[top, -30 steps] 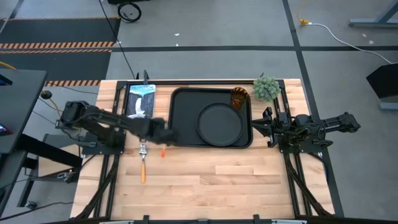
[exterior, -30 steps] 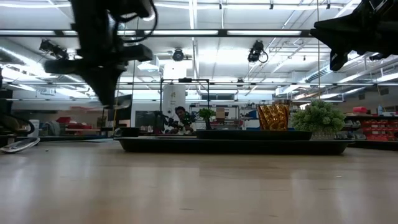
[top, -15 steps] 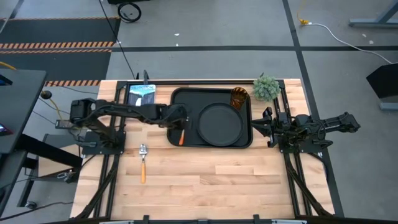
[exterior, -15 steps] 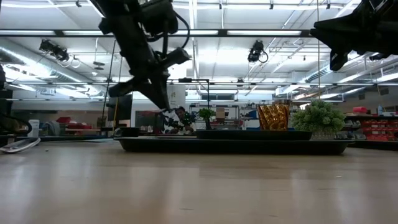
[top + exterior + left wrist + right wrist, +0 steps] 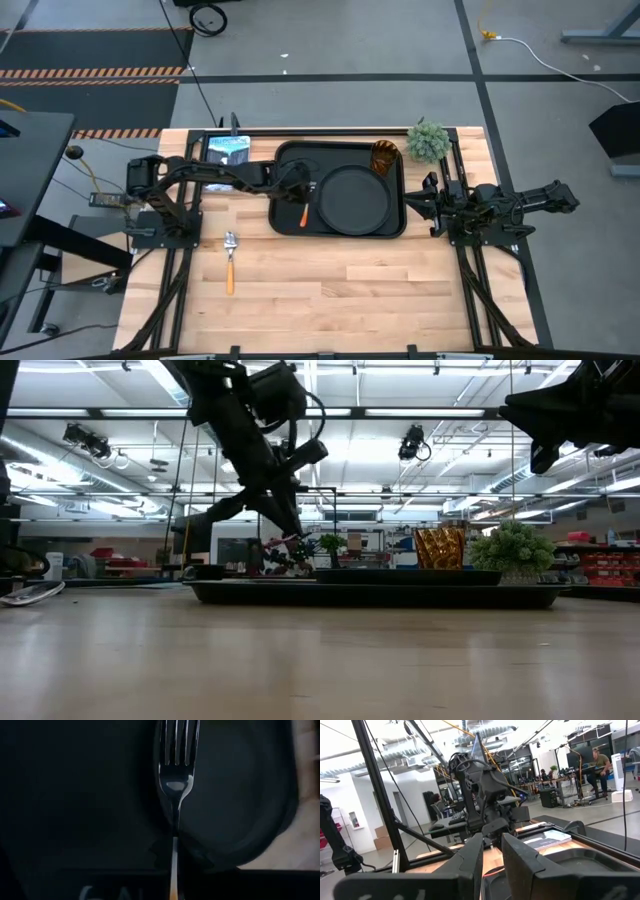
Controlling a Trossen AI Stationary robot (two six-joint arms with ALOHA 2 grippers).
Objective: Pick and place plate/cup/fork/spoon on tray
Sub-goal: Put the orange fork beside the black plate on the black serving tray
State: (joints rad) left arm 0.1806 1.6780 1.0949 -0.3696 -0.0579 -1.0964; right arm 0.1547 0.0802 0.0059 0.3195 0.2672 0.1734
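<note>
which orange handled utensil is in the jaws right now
The fork, held by the left gripper over the tray beside the plate. The spoon lies free on the table.

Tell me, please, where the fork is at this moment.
In the high view the fork is held by the left gripper over the left part of the tray, just left of the plate.

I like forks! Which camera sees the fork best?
The left wrist view: the fork fills it, tines clear, held by the left gripper over the tray. The high view shows only its orange handle and a bit of its metal; the low and right wrist views don't clearly show it.
</note>
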